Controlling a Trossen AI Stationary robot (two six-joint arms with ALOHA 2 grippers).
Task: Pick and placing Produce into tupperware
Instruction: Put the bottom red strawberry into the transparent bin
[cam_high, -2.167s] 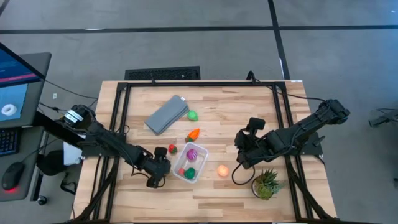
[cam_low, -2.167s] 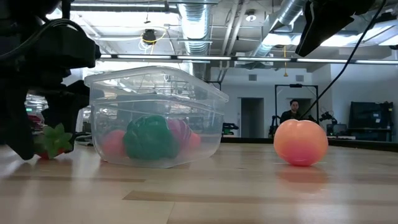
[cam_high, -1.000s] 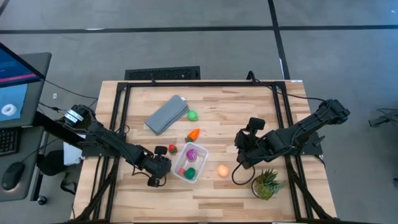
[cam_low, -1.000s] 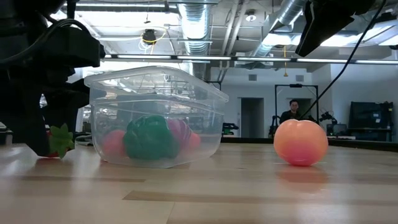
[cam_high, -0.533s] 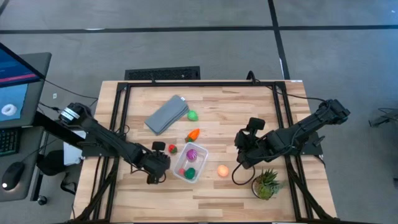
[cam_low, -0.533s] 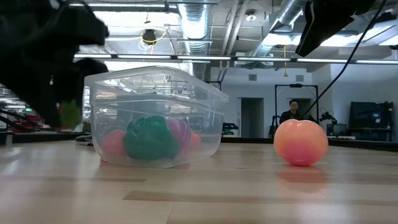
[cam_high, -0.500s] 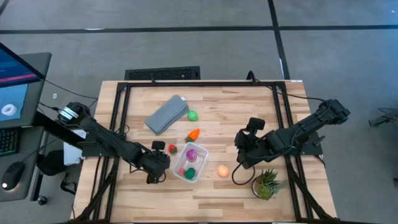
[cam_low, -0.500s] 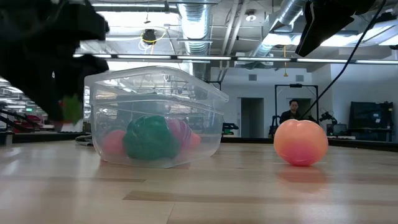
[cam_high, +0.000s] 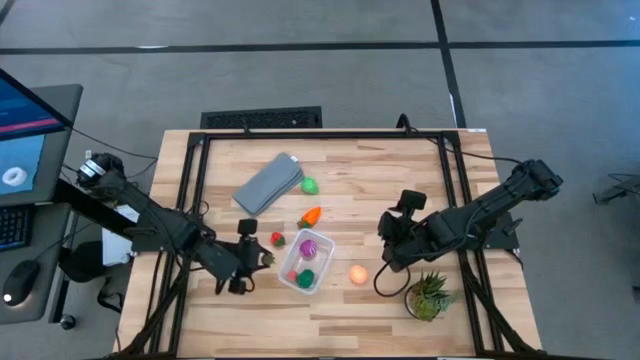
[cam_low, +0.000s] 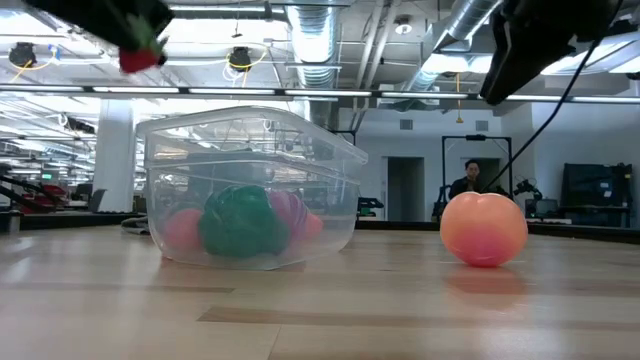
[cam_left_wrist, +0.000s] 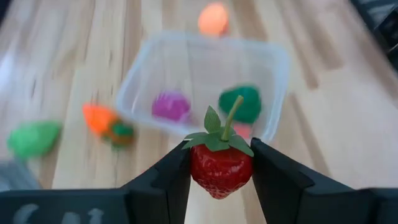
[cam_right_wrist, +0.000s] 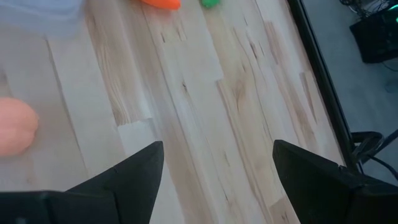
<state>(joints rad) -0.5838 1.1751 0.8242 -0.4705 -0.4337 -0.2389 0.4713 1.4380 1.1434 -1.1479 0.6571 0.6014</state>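
My left gripper (cam_left_wrist: 221, 177) is shut on a red strawberry (cam_left_wrist: 221, 167) with green leaves and hovers just left of the clear tupperware (cam_high: 305, 262). In the low view the strawberry (cam_low: 140, 55) shows high above the tupperware's rim (cam_low: 250, 125). The tupperware (cam_left_wrist: 205, 81) rests on its base and holds a purple piece (cam_left_wrist: 171, 104), a dark green piece (cam_left_wrist: 241, 102) and a reddish piece (cam_low: 180, 230). My right gripper (cam_right_wrist: 217, 180) is open over bare table, right of the yellow-orange ball (cam_high: 358, 273). My left gripper pinches the strawberry's red body (cam_left_wrist: 199, 171) between its two fingers, one on each side. The fingers slant in from the table's left and above. The strawberry is lifted clear of the table, its leafy stem (cam_left_wrist: 229, 121) sticking out past the fingers.
An orange carrot piece (cam_high: 311, 215) and a light green piece (cam_high: 310, 185) lie beyond the tupperware, by the folded grey cloth (cam_high: 268, 184). A spiky potted plant (cam_high: 428, 296) stands near the table's near right corner. A person (cam_low: 472, 180) shows far back in the room.
My left gripper has taken the strawberry from the tabletop beside the tupperware's left wall and carried it up. The strawberry now hangs well above the rim. The tupperware, the ball and my right arm have kept still.
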